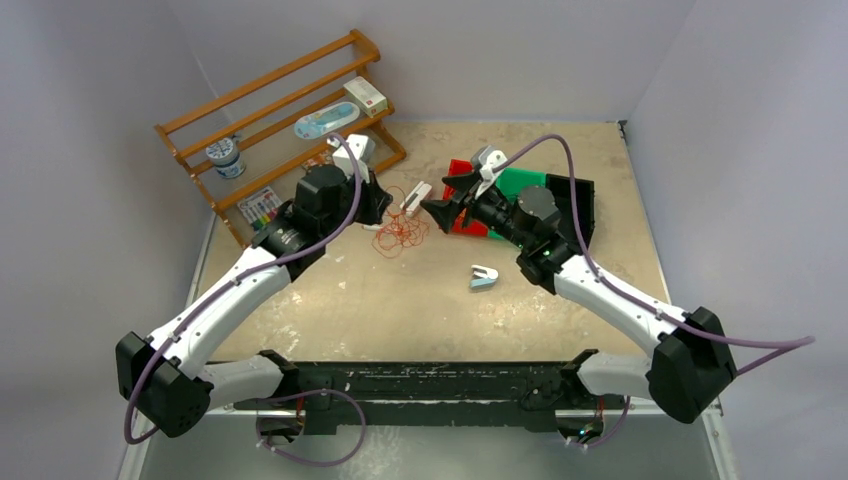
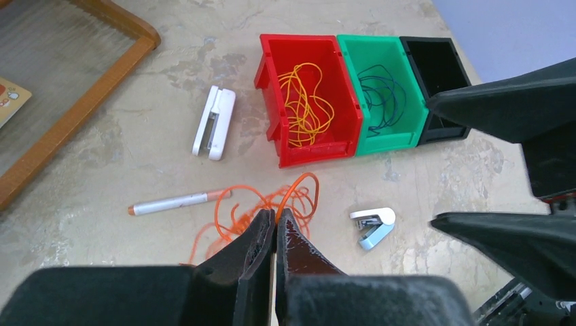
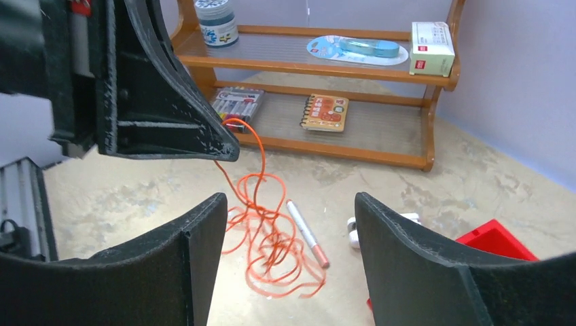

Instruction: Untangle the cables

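Partly hidden at its top, orange cable [image 3: 268,248] clamped in left jaws, right jaws apart.

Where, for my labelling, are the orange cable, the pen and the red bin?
orange cable [image 3: 272,251], right wrist view, middle of the tangle.
pen [image 2: 178,201], left wrist view, mid-barrel.
red bin [image 2: 322,149], left wrist view, front wall.
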{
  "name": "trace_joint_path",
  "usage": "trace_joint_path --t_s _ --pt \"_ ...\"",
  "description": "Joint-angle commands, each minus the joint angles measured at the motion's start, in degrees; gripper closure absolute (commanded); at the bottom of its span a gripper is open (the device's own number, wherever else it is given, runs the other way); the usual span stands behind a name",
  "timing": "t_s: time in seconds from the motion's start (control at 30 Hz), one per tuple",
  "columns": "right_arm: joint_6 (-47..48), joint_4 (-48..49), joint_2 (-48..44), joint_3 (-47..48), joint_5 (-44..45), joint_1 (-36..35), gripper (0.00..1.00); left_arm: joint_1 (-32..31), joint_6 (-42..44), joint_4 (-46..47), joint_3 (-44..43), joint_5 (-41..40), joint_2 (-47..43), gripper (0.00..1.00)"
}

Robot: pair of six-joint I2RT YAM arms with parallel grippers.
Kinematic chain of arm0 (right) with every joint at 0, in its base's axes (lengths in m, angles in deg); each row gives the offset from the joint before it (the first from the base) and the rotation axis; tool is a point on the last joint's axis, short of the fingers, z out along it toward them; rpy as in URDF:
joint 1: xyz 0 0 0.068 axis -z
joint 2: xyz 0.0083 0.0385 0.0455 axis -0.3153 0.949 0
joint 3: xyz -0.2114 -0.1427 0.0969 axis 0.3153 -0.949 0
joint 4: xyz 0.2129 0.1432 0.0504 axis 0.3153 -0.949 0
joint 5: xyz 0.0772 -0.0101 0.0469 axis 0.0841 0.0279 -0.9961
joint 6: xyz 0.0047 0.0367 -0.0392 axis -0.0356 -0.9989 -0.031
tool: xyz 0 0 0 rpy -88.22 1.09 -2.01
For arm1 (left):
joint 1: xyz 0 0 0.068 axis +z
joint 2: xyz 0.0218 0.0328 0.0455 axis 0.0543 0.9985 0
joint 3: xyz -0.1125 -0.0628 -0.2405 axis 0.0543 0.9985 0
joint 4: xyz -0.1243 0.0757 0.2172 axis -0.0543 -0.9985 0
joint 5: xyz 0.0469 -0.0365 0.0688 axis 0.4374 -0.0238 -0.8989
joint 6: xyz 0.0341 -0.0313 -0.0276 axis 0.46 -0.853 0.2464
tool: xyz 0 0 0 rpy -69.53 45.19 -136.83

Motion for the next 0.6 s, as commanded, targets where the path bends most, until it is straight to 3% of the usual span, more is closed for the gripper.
trace_joint_path --t_s 0.0,0.57 --pt "6.9 8.0 2.4 0.5 -4.9 0.0 0.28 0.4 1.3 -0.5 -4.5 1.7 -0.3 1.0" --pt "0.7 19.5 16.2 8.4 -13.7 -0.6 0.36 0.4 0.0 -1.1 -7.8 5.1 0.6 1.0"
